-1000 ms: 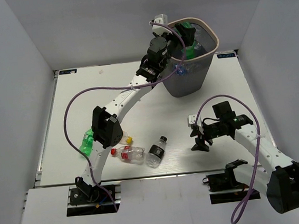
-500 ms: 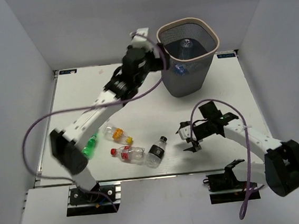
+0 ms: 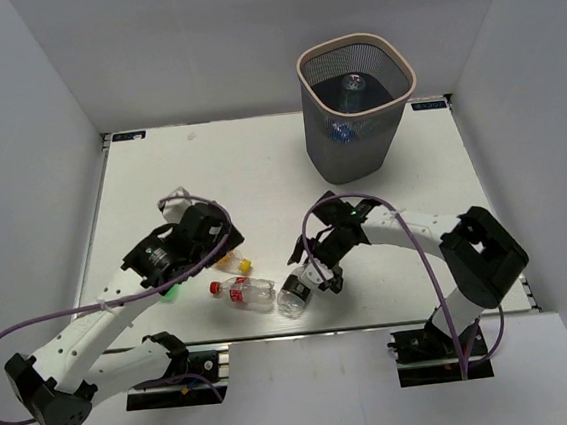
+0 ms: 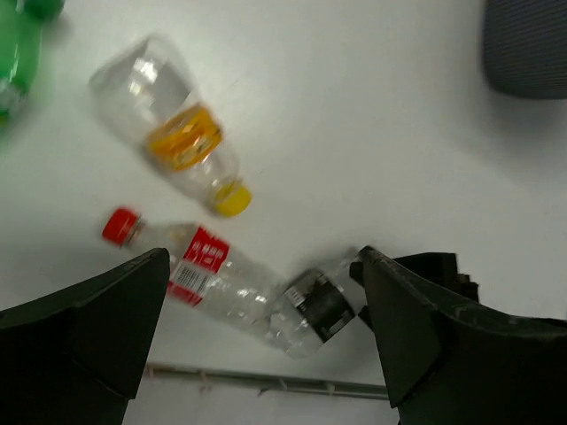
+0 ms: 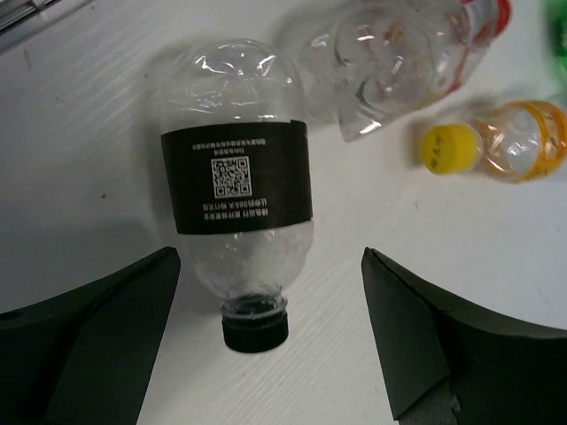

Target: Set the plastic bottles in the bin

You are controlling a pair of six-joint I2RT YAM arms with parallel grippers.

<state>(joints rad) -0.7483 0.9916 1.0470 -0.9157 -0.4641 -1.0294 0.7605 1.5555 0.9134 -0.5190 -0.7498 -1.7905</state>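
Observation:
The bin (image 3: 404, 64) stands at the back of the table, with a blue-labelled bottle (image 3: 351, 83) lying inside it. Near the front edge lie a red-label bottle (image 3: 243, 292) (image 4: 199, 270), a black-label bottle (image 3: 293, 292) (image 5: 237, 177) and an orange-label bottle (image 3: 230, 263) (image 4: 182, 142). A green bottle (image 3: 171, 293) (image 4: 13, 53) is mostly hidden under my left arm. My left gripper (image 3: 226, 243) (image 4: 263, 257) hovers open above the orange and red ones, holding nothing. My right gripper (image 3: 314, 270) (image 5: 271, 257) is open, its fingers either side of the black-label bottle's cap end.
The table's front edge (image 3: 375, 324) runs just below the bottles. The red-label bottle (image 5: 399, 53) touches the black-label one's base. Purple cables loop off both arms.
My left arm swung back from the bin's mouth down to the bottles at front left. My right gripper moved left to the black-label bottle. Both opened wider.

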